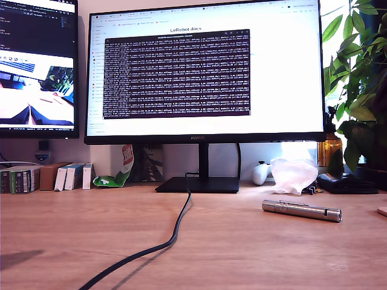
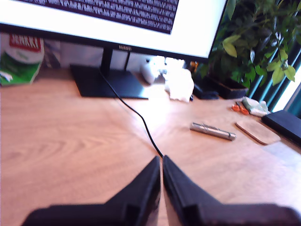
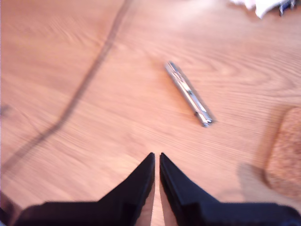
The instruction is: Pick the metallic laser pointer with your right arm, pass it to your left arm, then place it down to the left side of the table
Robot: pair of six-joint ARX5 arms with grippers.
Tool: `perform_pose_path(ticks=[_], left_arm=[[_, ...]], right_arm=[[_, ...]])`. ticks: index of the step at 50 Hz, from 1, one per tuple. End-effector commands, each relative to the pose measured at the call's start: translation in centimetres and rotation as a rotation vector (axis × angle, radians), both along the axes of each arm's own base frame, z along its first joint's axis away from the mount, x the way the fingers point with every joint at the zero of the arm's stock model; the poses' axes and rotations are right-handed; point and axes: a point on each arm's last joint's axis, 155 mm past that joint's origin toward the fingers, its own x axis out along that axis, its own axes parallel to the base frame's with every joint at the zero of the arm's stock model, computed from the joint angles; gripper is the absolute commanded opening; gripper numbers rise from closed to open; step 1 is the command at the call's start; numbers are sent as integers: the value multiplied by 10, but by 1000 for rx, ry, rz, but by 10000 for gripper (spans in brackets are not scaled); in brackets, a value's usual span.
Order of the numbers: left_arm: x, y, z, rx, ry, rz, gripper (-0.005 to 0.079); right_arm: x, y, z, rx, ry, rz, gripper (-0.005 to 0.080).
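So we've got the table [image 1: 72, 235] with a big monitor [image 1: 202, 72] on it, its black cable [image 1: 172, 232] snaking toward the front. The metallic laser pointer [image 1: 301, 210] is lying flat on the wood toward the exterior view's right, well clear of both of our grippers. My first gripper [image 2: 161, 162] has its fingertips pressed together, holding nothing. Same for my second gripper [image 3: 156, 157], tips together above bare wood, with the pointer [image 3: 188, 93] lying ahead of it.

bright monitor [image 1: 205, 69] washes out in glare, daylight flaring behind the plant [image 1: 357, 72]. exterior view sharp; both wrist views soft, my second one smeared with blur.
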Motion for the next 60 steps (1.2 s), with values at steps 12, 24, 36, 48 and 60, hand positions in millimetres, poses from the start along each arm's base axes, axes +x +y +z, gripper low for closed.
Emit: perform_pose_path(ticks=[12, 24, 36, 48, 60], left_arm=[[10, -12, 2, 216, 101, -167, -19], [20, -21, -20, 441, 158, -368, -19], [31, -32, -32, 465, 200, -427, -19], [39, -35, -31, 464, 170, -426, -19], [42, -36, -28, 463, 152, -422, -19]], right_arm=[[19, 8, -29, -178, 49, 135, 31], [31, 14, -59, -353, 71, 320, 78], [64, 5, -65, -542, 41, 420, 268], [78, 5, -81, -599, 113, 468, 327], [71, 24, -107, -605, 171, 540, 327]])
